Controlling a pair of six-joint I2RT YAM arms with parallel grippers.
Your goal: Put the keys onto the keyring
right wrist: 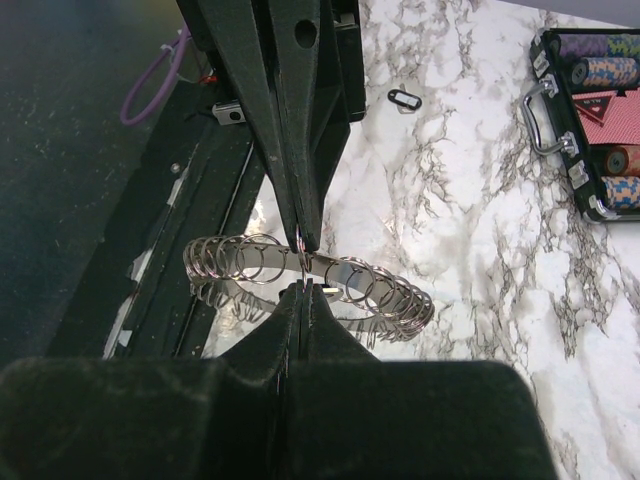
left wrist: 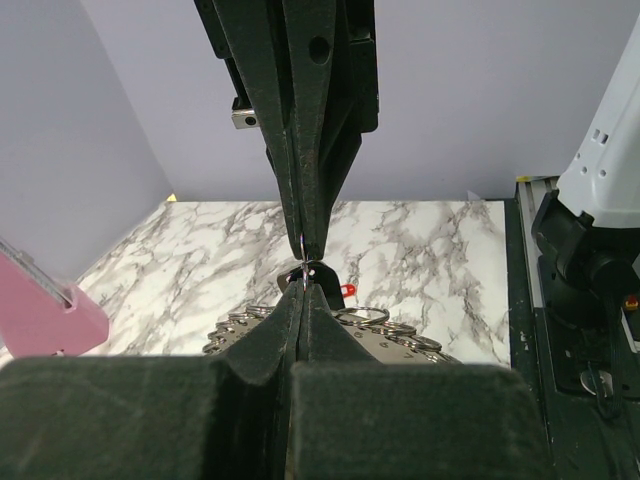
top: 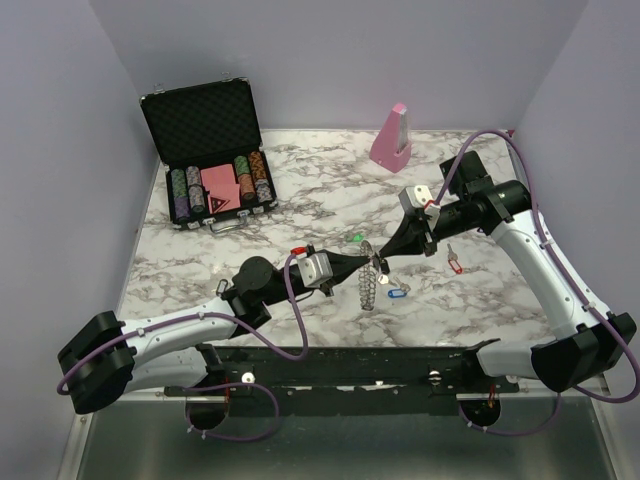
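The keyring (top: 367, 288) hangs edge-on at mid-table, looking like a coil; its looped rim (right wrist: 390, 295) shows in the right wrist view, and its flat grey face (left wrist: 420, 345) in the left wrist view. My left gripper (top: 372, 262) and right gripper (top: 386, 262) meet tip to tip above it. The left is shut on one thin loop of the rim (right wrist: 301, 250), the right on a key with a black head. A green key (top: 357, 238), a red key (top: 457, 266) and a blue key (top: 394, 295) lie on the marble near the ring. A black tag (right wrist: 404, 98) lies further off, beside the left arm.
An open black case of poker chips (top: 210, 150) stands at the back left. A pink wedge block (top: 392, 135) stands at the back, right of centre. Lilac walls close in three sides, and the black base rail (top: 340, 365) runs along the near edge.
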